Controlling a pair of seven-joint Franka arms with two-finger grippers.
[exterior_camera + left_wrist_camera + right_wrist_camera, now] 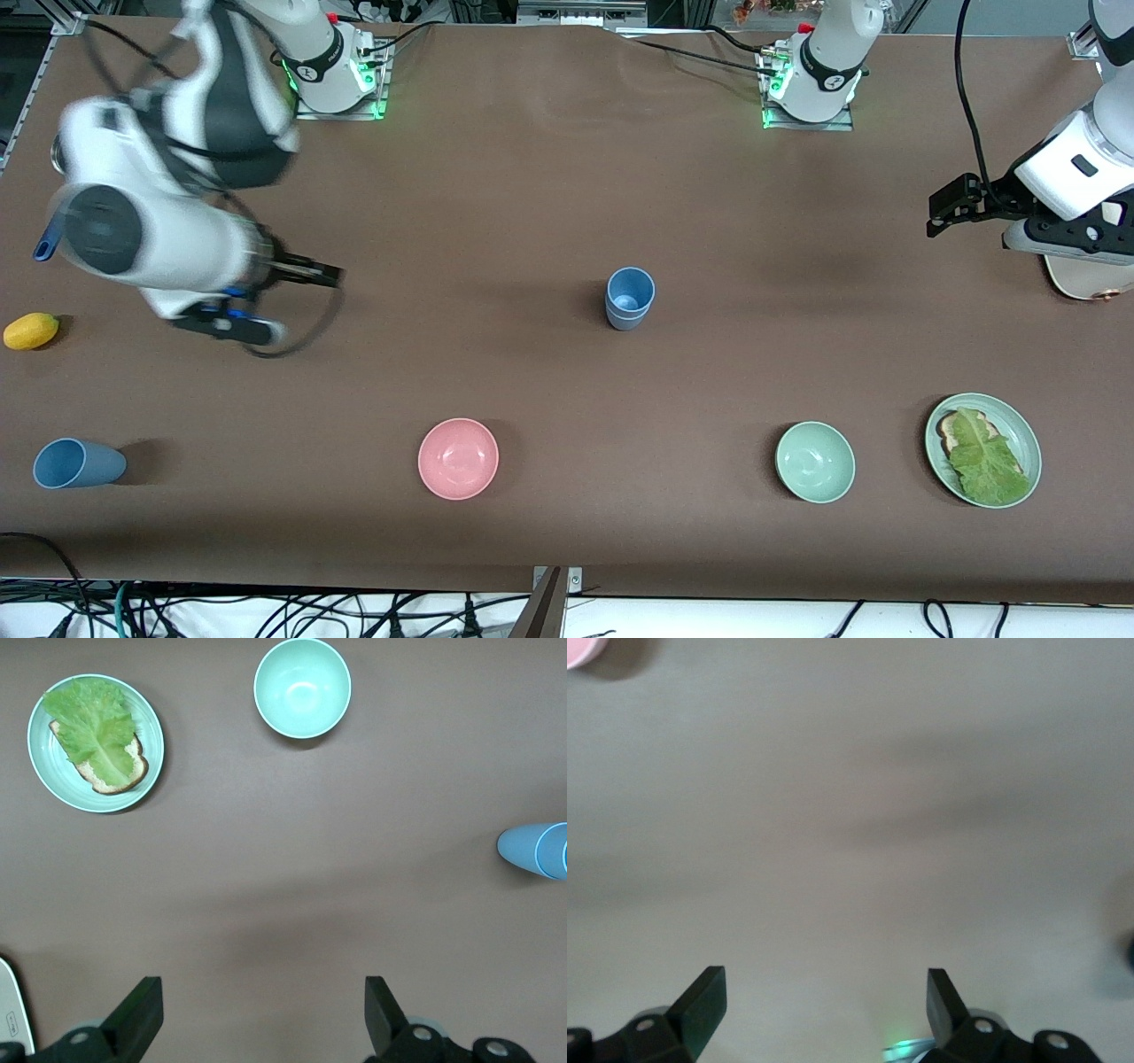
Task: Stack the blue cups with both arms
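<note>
Two blue cups (630, 299) stand upright at the middle of the table, one nested inside the other; the left wrist view catches them at its edge (536, 850). Another blue cup (78, 463) lies on its side toward the right arm's end, nearer the front camera. My right gripper (312, 273) hovers open and empty over bare table between that end and the stack (826, 1010). My left gripper (942, 213) hangs open and empty over the left arm's end of the table (263, 1019).
A pink bowl (458, 458) and a pale green bowl (815, 462) sit nearer the front camera than the stack. A green plate (1028, 443) with bread and lettuce lies beside the green bowl. A yellow fruit (31, 330) rests at the right arm's end.
</note>
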